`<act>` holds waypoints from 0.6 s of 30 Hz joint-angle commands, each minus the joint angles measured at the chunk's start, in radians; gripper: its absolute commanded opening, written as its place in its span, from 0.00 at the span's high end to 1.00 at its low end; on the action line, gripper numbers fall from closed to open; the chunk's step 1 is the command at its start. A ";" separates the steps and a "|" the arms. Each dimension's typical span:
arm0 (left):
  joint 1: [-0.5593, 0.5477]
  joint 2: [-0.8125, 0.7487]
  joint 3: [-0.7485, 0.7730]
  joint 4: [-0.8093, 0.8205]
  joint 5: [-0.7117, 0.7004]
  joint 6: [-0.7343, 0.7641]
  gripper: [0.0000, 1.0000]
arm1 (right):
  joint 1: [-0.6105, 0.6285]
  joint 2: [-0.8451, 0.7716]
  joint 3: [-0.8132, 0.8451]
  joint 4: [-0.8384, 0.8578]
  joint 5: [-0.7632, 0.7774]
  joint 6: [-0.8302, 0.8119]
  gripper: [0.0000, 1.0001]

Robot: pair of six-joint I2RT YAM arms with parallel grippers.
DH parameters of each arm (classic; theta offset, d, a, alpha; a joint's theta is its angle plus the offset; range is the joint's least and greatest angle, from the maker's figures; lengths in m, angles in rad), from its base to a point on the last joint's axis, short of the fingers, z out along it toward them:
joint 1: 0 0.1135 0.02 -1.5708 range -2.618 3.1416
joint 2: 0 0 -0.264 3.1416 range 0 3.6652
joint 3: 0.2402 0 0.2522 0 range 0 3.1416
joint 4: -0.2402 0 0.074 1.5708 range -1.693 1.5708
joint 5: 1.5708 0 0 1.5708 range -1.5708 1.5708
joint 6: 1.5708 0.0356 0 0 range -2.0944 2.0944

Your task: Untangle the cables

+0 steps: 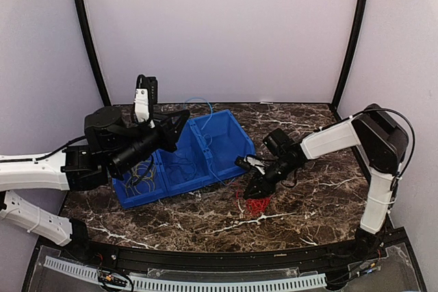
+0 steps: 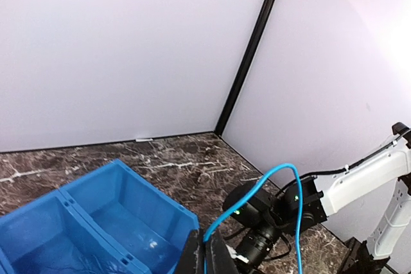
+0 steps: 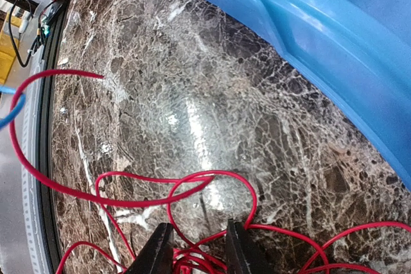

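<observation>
A bunch of red cable (image 1: 257, 204) lies on the marble table just right of the blue bin (image 1: 236, 140). My right gripper (image 1: 254, 186) is low over it. In the right wrist view its fingers (image 3: 157, 255) stand apart, with red cable (image 3: 219, 172) strands running between them. My left gripper (image 1: 183, 117) is above the bin's back edge, shut on a blue cable (image 1: 204, 103). That cable (image 2: 288, 165) arcs up from the closed left gripper (image 2: 205, 248) and drops to the right. Thin wire loops (image 1: 142, 173) lie in the bin's left and middle compartments; their colour is unclear.
The blue bin (image 2: 128, 187) has three compartments and sits left of centre; its wall (image 3: 308, 24) is close beside my right gripper. A blue cable runs from the bin to beside the red bunch. Walls enclose the back and both sides.
</observation>
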 commanded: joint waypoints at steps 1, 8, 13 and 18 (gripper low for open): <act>-0.006 -0.089 0.135 -0.173 -0.133 0.150 1.00 | 0.006 0.056 -0.004 -0.068 0.123 -0.003 0.70; -0.006 -0.156 0.378 -0.368 -0.231 0.280 1.00 | 0.007 0.061 -0.003 -0.074 0.128 -0.010 0.71; -0.006 -0.171 0.473 -0.475 -0.233 0.282 1.00 | 0.007 0.063 -0.003 -0.076 0.134 -0.017 0.71; -0.006 -0.216 0.459 -0.495 -0.271 0.281 1.00 | 0.007 0.073 0.005 -0.086 0.126 -0.025 0.70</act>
